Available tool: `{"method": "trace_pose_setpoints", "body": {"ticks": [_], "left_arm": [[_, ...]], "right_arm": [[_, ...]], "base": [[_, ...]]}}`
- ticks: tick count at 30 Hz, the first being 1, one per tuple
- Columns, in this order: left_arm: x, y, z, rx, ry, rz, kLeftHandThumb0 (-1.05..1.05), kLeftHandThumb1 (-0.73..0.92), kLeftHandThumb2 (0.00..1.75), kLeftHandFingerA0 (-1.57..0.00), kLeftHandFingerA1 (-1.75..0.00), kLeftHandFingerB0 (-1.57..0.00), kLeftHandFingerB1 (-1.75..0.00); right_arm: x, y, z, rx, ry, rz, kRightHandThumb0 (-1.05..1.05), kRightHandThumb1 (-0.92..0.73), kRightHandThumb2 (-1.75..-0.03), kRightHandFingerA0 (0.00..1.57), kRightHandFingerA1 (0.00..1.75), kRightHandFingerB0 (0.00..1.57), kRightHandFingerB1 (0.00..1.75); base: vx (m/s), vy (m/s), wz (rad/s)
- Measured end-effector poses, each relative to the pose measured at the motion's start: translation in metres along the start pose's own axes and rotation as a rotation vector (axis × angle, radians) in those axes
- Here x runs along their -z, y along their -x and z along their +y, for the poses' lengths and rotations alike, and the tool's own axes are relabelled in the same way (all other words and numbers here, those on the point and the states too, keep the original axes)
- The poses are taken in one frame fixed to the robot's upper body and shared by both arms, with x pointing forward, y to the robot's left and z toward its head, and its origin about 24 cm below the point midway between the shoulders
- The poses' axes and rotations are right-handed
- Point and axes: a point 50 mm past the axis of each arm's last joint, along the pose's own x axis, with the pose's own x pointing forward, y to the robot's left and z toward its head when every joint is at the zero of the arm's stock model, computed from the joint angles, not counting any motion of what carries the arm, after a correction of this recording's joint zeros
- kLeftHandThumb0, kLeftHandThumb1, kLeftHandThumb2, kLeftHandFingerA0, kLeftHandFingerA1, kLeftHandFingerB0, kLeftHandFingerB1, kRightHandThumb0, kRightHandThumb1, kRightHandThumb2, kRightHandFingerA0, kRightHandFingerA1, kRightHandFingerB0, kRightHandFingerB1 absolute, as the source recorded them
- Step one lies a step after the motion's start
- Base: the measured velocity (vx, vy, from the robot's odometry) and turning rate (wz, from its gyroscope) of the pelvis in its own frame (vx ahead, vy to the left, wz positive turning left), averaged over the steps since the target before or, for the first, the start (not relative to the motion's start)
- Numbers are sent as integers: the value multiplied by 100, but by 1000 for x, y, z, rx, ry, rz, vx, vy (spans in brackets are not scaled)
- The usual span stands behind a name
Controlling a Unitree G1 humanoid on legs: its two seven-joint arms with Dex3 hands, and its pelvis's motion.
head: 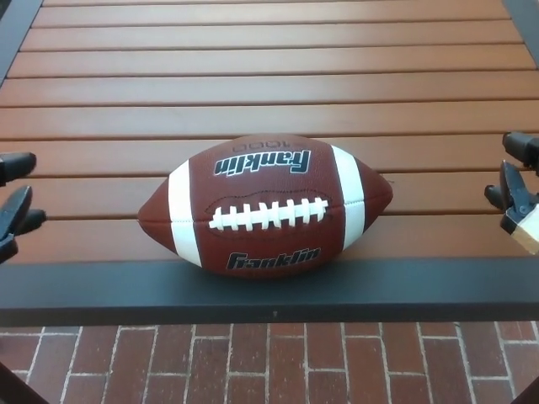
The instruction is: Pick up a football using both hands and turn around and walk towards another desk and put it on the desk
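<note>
A brown Franklin football (265, 204) with white stripes and white laces lies on its side on the wooden slat desk (269, 76), close to the dark front edge (269, 290). My left hand (14, 206) shows only as black fingertips at the far left edge, well away from the ball, its fingers apart and holding nothing. At the far right edge my right hand (515, 194) is also apart from the ball, fingers spread and empty.
Red brick paving (269, 362) lies below the desk's front edge. Dark frame rails run along the desk's left side (15, 34) and right corner (526, 13).
</note>
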Motion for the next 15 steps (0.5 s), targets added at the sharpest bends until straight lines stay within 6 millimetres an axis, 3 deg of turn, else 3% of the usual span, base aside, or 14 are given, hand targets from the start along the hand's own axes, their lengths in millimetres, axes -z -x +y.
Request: {"method": "trace_pose_setpoints", "body": {"ticks": [1, 3, 4, 5, 6, 7, 9, 10, 15], "left_arm": [[4, -1, -3, 11, 21, 12, -72, 74, 112, -4, -47, 0, -31], [10, -3, -8, 30, 54, 28, -72, 74, 112, -4, -47, 0, -31], [13, -4, -10, 40, 68, 40, -77, 92, 74, -9, -36, -7, -22], [15, -5, -12, 48, 78, 47, -77, 92, 74, -9, -36, -7, -22], [19, -6, -16, 60, 95, 58, -72, 76, 115, -3, -48, -2, -30], [22, -7, -19, 69, 109, 68, -83, 82, 115, -10, -49, 0, -26], [28, -8, -26, 87, 136, 86, -82, 82, 116, -11, -49, -1, -26], [31, -9, -29, 94, 146, 94, -71, 77, 116, -4, -48, -2, -31], [49, -11, -46, 126, 231, 151, -71, 78, 116, -6, -49, -1, -35]], "right_arm": [[1, 0, 1, -15, -5, 5, -77, -91, -72, 29, 38, 26, 31], [2, -2, 3, -36, -9, 13, -77, -91, -72, 29, 38, 26, 31], [2, -2, 5, -45, -10, 16, -82, -91, -76, 26, 38, 21, 30], [2, -3, 6, -50, -11, 18, -82, -91, -76, 26, 38, 21, 30], [3, -4, 8, -61, -11, 23, -84, -91, -76, 26, 37, 21, 30], [4, -5, 9, -70, -11, 30, -83, -92, -77, 25, 37, 20, 30], [6, -7, 12, -88, -9, 45, -84, -92, -77, 25, 38, 20, 30], [7, -8, 13, -97, -8, 51, -86, -92, -78, 26, 37, 21, 30], [15, -17, 19, -117, -19, 92, -82, -92, -76, 32, 38, 27, 31]], "base": [[0, 0, 0], [0, 0, 0], [0, 0, 0], [0, 0, 0], [0, 0, 0], [0, 0, 0], [0, 0, 0], [0, 0, 0], [0, 0, 0]]}}
